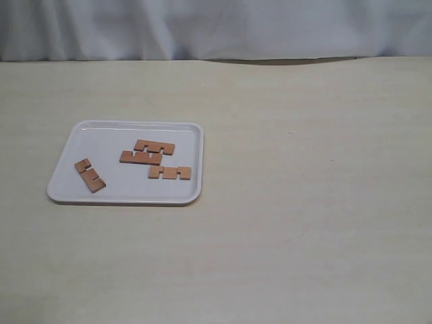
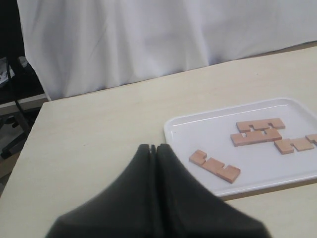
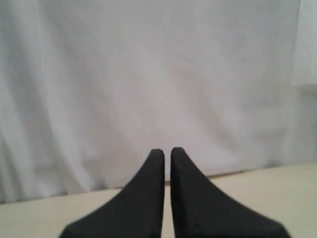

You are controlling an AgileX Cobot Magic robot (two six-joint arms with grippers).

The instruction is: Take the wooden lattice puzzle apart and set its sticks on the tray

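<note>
No assembled lattice puzzle shows; its sticks lie apart on the white tray [image 1: 108, 135] at the table's left. One stick [image 1: 90, 175] lies slanted near the tray's left side. Two sticks [image 1: 154, 146] [image 1: 141, 158] lie side by side and touching in the middle, and another stick [image 1: 169, 173] rests just in front of them. In the left wrist view my left gripper [image 2: 153, 147] is shut and empty, off the tray [image 2: 198, 129], near the slanted stick [image 2: 215, 166]. My right gripper [image 3: 167, 151] is shut on nothing and faces the white curtain. Neither gripper appears in the exterior view.
A pale wooden table [image 1: 304, 202] stretches to the right of the tray and in front of it. A white curtain [image 1: 216, 27] hangs along the table's far edge. A dark stand [image 2: 15, 84] shows past the table's corner in the left wrist view.
</note>
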